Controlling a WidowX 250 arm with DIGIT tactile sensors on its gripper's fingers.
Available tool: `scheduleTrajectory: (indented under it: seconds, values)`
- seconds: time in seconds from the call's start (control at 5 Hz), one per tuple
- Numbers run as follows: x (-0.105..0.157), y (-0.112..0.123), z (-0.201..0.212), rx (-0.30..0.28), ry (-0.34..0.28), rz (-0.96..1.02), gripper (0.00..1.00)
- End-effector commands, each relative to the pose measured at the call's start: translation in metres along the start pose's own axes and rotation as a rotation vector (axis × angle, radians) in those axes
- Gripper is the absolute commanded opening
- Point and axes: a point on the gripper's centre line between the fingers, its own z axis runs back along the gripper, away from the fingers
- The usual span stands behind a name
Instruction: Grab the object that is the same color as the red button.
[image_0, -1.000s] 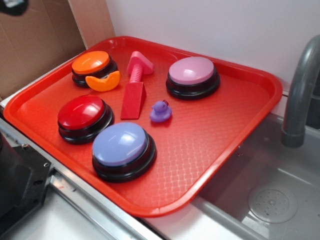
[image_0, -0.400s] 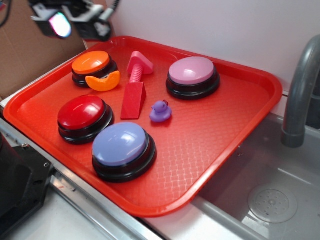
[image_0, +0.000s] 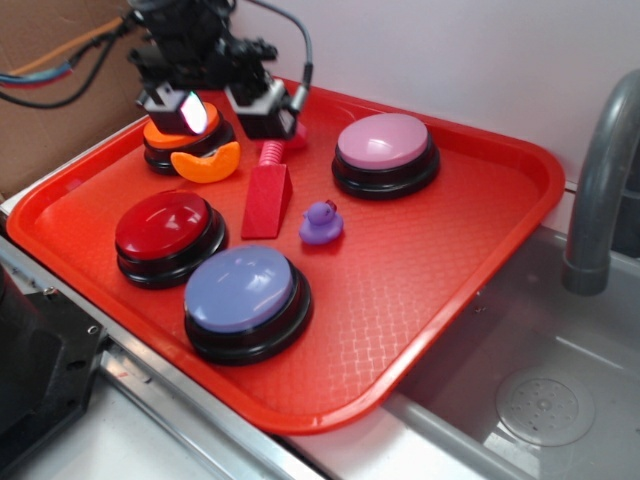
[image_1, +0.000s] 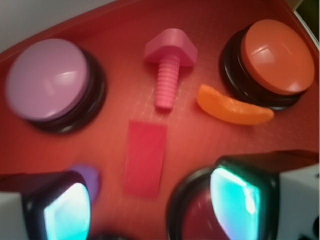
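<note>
Lowered over the pink screw (image_1: 168, 70), open gripper (image_0: 225, 108) nears red wedge (image_0: 266, 201) beside orange crescent (image_0: 205, 163).

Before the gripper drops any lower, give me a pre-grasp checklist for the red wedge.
1. Target picked: red wedge matches the red button in color. Ok.
2. Jaws: gripper open, nothing held. Ok.
3. Alignment: in the exterior view the gripper hangs over the pink screw and orange button, behind the wedge. Not ok.
4. Room around wedge: purple duck and orange crescent lie apart from it; the screw tip is close. Ok, with care.
5. Wedge posture: flat on the tray, in full view of the wrist camera. Ok.
6. Height above tray: cannot tell.
</note>
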Motion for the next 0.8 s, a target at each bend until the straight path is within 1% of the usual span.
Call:
scheduleTrajectory:
  seconds: [0.0, 0.2, 0.4, 0.6]
  values:
    - [0.012, 0.011, -0.032, 0.064, -0.046, 0.089, 1.00]
    - [0.011, 0.014, -0.054, 0.035, -0.017, 0.084, 1.00]
    - [0.009, 0.015, -0.060, 0.032, -0.009, 0.077, 1.00]
    - [0.009, 0.013, -0.064, 0.036, -0.022, 0.062, 0.90]
